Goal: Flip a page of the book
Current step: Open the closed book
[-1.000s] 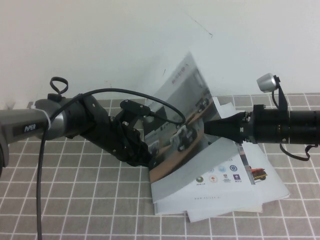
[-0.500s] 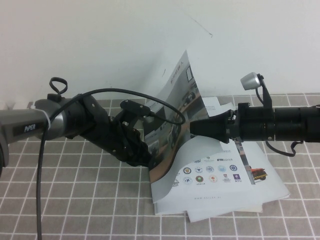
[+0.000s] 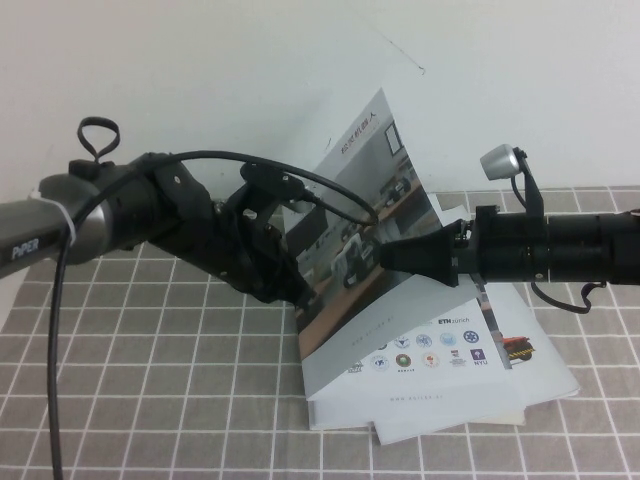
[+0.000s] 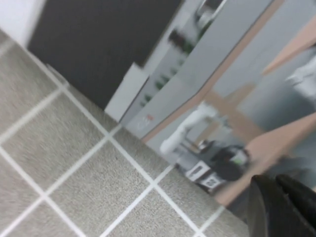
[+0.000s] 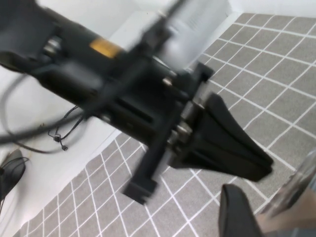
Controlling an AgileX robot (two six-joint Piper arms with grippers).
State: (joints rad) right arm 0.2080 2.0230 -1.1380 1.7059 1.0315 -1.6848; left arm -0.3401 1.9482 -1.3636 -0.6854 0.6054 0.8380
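A plain white wall (image 3: 200,70) stands behind the desk (image 3: 150,400), which wears a grey cloth with a white grid. A thin dark crack (image 3: 400,55) marks the wall.

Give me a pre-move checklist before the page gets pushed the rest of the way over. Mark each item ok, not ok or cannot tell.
1. Page lifted off the book: ok, it stands raised and tilted.
2. Right hand at the page: ok, its tip meets the raised sheet; whether it grips cannot tell.
3. Left hand at the page's lower left edge: ok; whether it grips cannot tell.
4. Inner page with logos lying flat: ok.
5. Page uncreased: cannot tell; it bows but no fold shows.
6. White sheets under the book squared up: not ok, they fan out askew.
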